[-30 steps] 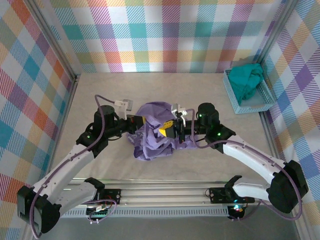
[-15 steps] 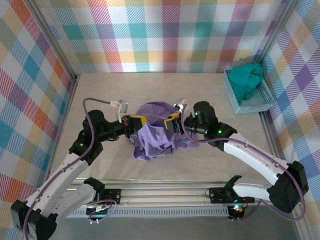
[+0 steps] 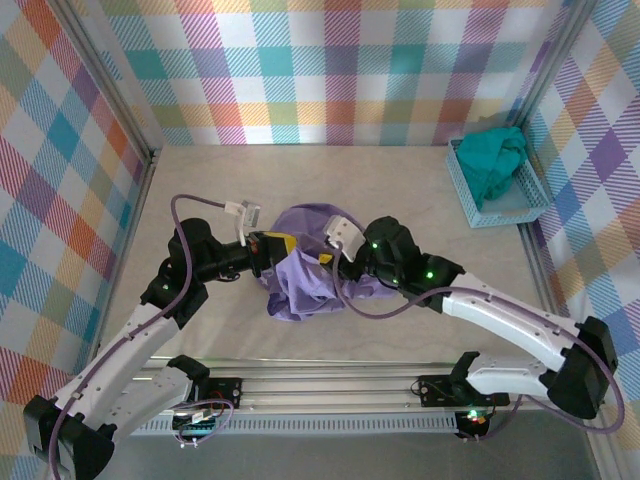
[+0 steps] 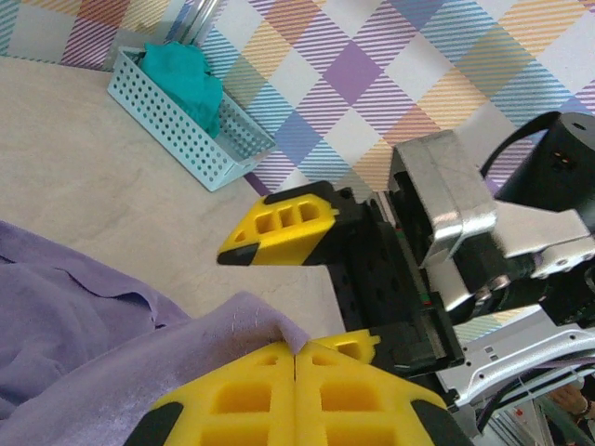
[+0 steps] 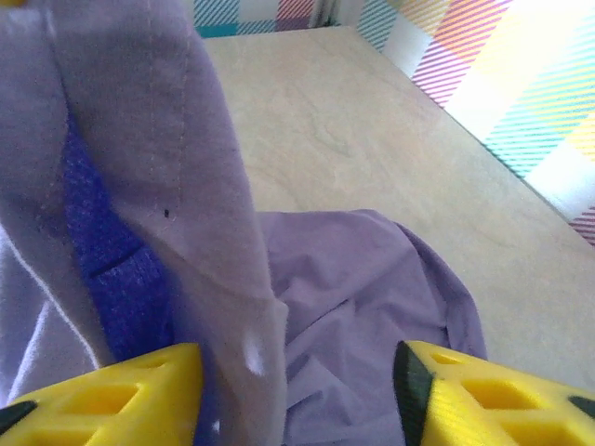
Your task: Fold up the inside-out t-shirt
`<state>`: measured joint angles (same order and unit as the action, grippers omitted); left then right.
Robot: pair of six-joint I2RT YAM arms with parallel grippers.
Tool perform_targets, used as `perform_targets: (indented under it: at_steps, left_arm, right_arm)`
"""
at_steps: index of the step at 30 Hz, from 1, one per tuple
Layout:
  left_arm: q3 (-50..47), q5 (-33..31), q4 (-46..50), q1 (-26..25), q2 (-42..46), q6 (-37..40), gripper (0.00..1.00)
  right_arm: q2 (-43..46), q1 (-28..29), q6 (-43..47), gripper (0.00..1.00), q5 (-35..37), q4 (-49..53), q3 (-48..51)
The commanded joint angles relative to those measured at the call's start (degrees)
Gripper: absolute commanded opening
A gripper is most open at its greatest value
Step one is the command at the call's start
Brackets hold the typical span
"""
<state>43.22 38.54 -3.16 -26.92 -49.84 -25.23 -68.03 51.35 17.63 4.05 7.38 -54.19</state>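
Observation:
The inside-out t-shirt (image 3: 300,282) is a crumpled lavender heap at the middle of the table. My left gripper (image 3: 275,244) sits at the heap's upper left, raised off the table. In the left wrist view my left gripper (image 4: 295,351) is shut on a hemmed edge of the t-shirt (image 4: 84,325), which peaks up between the fingertips. My right gripper (image 3: 336,257) faces it from the heap's right side. In the right wrist view my right gripper (image 5: 297,395) is open, and a hanging fold of the t-shirt (image 5: 186,186) drapes against its left finger (image 5: 112,400).
A light blue perforated basket (image 3: 528,207) holding a teal-green garment (image 3: 495,160) stands at the back right by the wall. Checked walls close in three sides. Bare tabletop (image 3: 200,180) lies behind and beside the heap.
My right gripper has turned and moved a little lower. The left gripper has kept its hold and moved up and sideways.

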Motion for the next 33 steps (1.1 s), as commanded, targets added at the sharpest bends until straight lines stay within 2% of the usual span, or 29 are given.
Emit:
perform_targets:
  at_steps: [1,2,4,6,7,8,11,14,16,19,25,30,33]
  left_arm:
    - [1.7,0.6,0.2,-0.4,0.3,2.0,0.0]
    - [1.7,-0.4,1.1,-0.4,0.4,2.6,0.0]
    - [2.5,-7.0,5.5,-0.4,0.7,3.9,0.0]
    - [4.4,-20.7,12.8,-0.4,0.4,4.2,0.0]
    - [5.5,-27.8,16.2,-0.4,-0.1,4.0,0.0]
    - [6.2,-32.2,18.1,-0.4,-0.8,4.3,0.0]
    - [8.8,-37.0,22.2,-0.3,-4.1,6.0,0.0]
    - [10.6,-38.0,24.3,-0.4,-7.1,6.1,0.03]
    - [11.4,-38.6,26.7,-0.4,-8.4,5.8,0.11]
    - [10.8,-39.3,29.2,-0.4,-7.3,4.8,0.23]
    - [6.1,-37.9,32.5,-0.4,2.2,1.6,0.52]
    - [2.2,-29.7,31.4,-0.4,7.5,-1.7,0.64]
    - [-0.4,-23.0,26.7,-0.5,7.5,-3.2,0.66]
  right_arm:
    - [-3.8,-0.7,2.7,0.43,-9.7,-0.6,-4.1]
    - [-4.5,-1.1,1.6,0.32,-12.5,0.2,-5.1]
    - [-4.9,-2.2,-2.3,0.15,-19.7,0.6,-6.5]
    - [-4.5,-3.6,-8.1,0.05,-28.2,-1.1,-6.4]
    - [-4.4,-4.1,-11.0,0.01,-32.1,-2.7,-6.0]
    - [-4.6,-4.3,-14.7,0.0,-34.9,-4.5,-5.7]
    - [-6.9,-4.3,-25.8,0.0,-42.2,-13.5,-4.4]
    - [-10.3,-4.2,-36.9,0.0,-43.8,-24.2,-3.2]
    - [-12.0,-4.2,-41.9,0.0,-40.8,-28.5,-2.7]
    - [-13.6,-4.2,-45.2,0.0,-35.5,-29.8,-2.8]
    - [-16.1,-4.4,-46.5,0.0,-31.0,-29.6,-3.5]
    - [-16.4,-5.3,-46.8,0.0,-30.1,-29.4,-3.6]
    - [-16.1,-5.7,-46.7,0.0,-30.0,-29.2,-3.4]
